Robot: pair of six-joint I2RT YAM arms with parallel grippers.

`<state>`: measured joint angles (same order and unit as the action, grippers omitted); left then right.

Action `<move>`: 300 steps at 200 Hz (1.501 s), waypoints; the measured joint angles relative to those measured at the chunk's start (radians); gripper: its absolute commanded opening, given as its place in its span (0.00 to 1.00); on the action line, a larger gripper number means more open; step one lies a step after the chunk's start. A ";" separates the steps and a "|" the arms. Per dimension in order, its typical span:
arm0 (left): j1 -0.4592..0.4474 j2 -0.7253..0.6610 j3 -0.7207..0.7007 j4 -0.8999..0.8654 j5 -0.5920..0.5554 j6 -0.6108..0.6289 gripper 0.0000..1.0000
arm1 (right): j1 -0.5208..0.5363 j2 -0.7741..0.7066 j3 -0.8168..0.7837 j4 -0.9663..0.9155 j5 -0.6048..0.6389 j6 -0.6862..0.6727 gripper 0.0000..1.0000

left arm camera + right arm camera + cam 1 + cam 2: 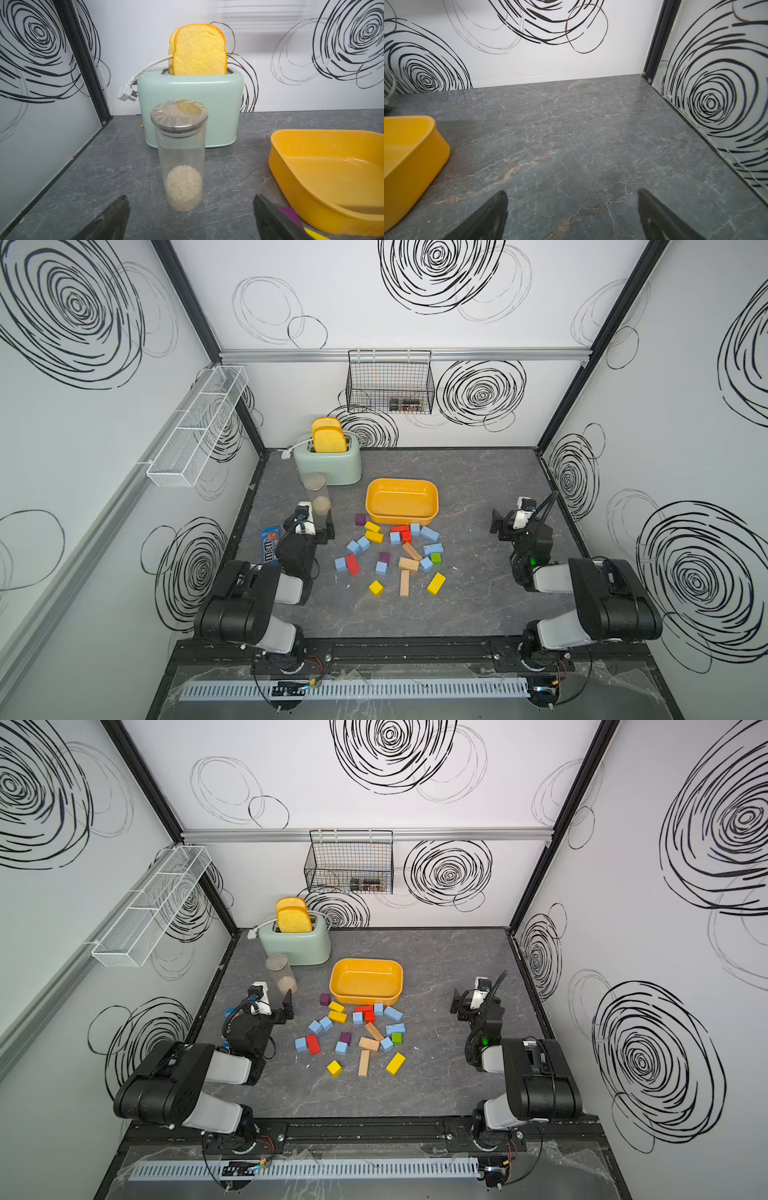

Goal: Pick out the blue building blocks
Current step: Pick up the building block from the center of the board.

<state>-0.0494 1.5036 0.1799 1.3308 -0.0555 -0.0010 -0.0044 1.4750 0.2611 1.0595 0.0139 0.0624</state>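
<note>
Several blue building blocks lie scattered among other coloured blocks on the grey tabletop in both top views, such as a cube [340, 563] [301, 1044] at the left, a pair [358, 545], a brick [429, 533] [393, 1013] near the tub and another brick [433, 548]. My left gripper [316, 517] [190, 197] stands open to the left of the pile, facing a jar, with nothing between its fingers. My right gripper [509, 516] [572, 191] stands open far right of the pile over bare table. No blue block shows in either wrist view.
A yellow tub [401, 482] [311, 133] [415, 155] sits just behind the pile. A mint toaster [328, 466] with bread and a clear jar of rice [318, 497] [182, 162] stand at the back left. A blue candy packet [269, 545] lies by the left arm. Purple, red, yellow, green and wooden blocks mix with the blue ones.
</note>
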 measured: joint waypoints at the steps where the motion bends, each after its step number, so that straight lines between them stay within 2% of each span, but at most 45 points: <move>1: 0.000 0.000 0.000 0.000 0.001 0.000 0.96 | 0.000 0.000 0.000 0.000 0.000 0.000 0.98; 192: 0.007 -0.008 0.000 -0.008 -0.008 -0.018 0.97 | 0.000 0.000 0.004 -0.012 -0.015 -0.005 0.98; 238: 0.006 -0.166 0.081 -0.222 -0.039 -0.026 0.97 | 0.012 -0.023 0.040 -0.084 -0.018 -0.038 0.98; 274: 0.007 -0.332 0.115 -0.350 -0.047 -0.028 0.96 | 0.058 -0.050 0.202 -0.321 0.024 0.001 0.98; 300: 0.010 -0.418 0.245 -0.535 -0.003 -0.005 0.96 | 0.079 -0.108 0.270 -0.454 0.050 0.050 0.98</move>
<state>-0.0399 1.0855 0.4244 0.7959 -0.0586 -0.0063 0.0750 1.3674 0.5312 0.6052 0.0639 0.1120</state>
